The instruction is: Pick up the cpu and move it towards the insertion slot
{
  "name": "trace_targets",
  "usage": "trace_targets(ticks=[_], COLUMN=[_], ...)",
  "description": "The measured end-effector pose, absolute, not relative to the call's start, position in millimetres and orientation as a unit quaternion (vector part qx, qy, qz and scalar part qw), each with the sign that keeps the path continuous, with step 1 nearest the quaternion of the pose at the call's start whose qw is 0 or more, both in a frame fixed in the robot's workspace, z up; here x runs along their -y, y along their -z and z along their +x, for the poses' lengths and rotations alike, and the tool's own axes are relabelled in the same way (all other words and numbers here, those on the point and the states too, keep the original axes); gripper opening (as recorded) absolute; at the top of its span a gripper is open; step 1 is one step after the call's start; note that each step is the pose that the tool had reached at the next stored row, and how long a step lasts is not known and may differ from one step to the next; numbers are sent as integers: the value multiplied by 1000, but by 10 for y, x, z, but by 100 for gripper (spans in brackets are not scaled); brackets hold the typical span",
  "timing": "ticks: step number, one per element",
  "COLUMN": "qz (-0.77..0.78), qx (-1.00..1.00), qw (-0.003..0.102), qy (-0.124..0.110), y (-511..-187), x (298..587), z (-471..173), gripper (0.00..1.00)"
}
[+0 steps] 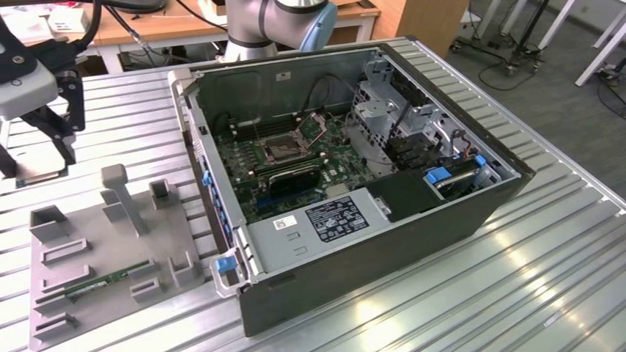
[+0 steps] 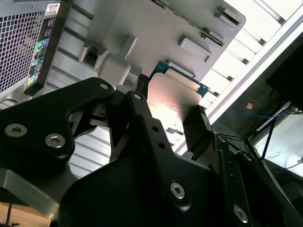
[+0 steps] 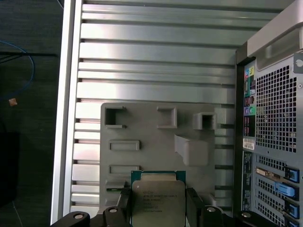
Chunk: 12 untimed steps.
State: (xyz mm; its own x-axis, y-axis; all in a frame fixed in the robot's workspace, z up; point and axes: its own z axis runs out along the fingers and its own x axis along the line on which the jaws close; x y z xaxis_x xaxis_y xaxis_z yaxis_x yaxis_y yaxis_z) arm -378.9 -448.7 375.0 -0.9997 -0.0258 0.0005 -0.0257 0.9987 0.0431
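Jaws pinch the cpu [image 3: 158, 203] on two sides, flat, silver top up, its sides about equal. They hang at the exterior view's upper left over the table [image 1: 528, 293], left of the open computer case [image 1: 421, 227], near the gray tray [image 1: 93, 246]. The insertion slot [image 1: 284, 149] sits well apart, inside the case.

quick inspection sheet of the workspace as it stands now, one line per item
surface: slatted metal table bearing a grey fixture tray and an open computer case
job's things: cpu clamped in the gripper, outside the case; insertion slot on the green board inside the case
clutter: green memory stick lying in the tray
grippers: gripper shut on the cpu, fingers on two opposite edges
cables: thick black cable at the exterior view's upper left
surroundings: wooden desk beyond the table
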Motion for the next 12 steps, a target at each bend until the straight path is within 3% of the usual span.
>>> trace_targets(ticks=[12], qz=[13], qx=[1000], qw=[1], qy=[22], y=[-3750], x=[4487], z=[-3745], gripper=[54])
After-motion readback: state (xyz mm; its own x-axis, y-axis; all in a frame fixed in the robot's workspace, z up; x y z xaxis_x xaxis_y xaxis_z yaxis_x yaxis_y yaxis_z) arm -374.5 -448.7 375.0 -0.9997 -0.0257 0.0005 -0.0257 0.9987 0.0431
